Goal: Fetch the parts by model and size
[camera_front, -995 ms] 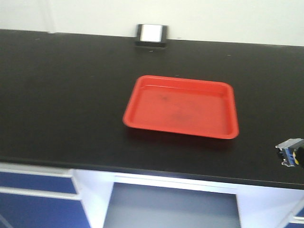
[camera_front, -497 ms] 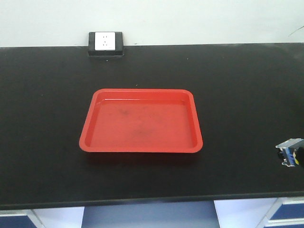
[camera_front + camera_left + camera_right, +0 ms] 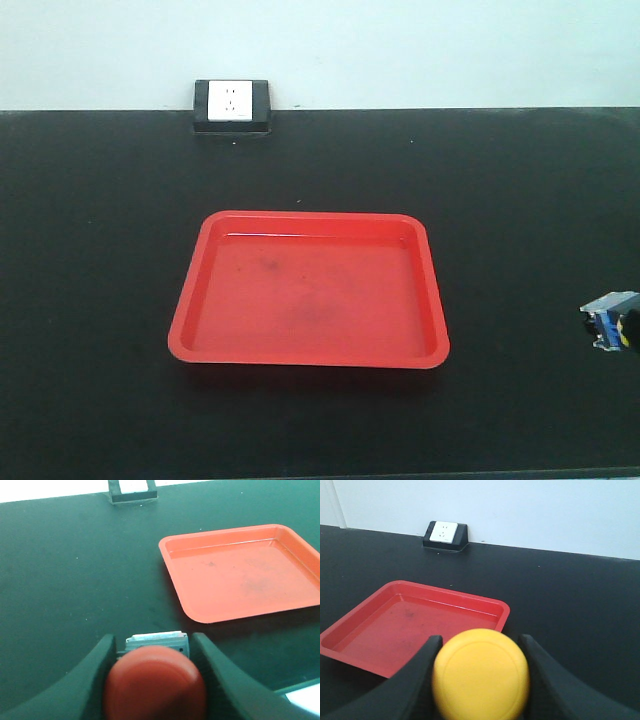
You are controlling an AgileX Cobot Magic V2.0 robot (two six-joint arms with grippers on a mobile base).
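On the black bench top (image 3: 100, 250), red tray (image 3: 300, 359) mid-surface and holding no part, the left gripper (image 3: 152, 646) pinches the red-capped switch (image 3: 155, 685) and the right gripper (image 3: 480, 640) pinches the yellow-capped switch (image 3: 481, 680), both toward the front edge; delivery appears in hand, requiring carriage over the tray rim, then release.

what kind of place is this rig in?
Probably a lab or workshop bench: a long black countertop, a surface-mounted socket box at its back edge, and a red tray set out on it.
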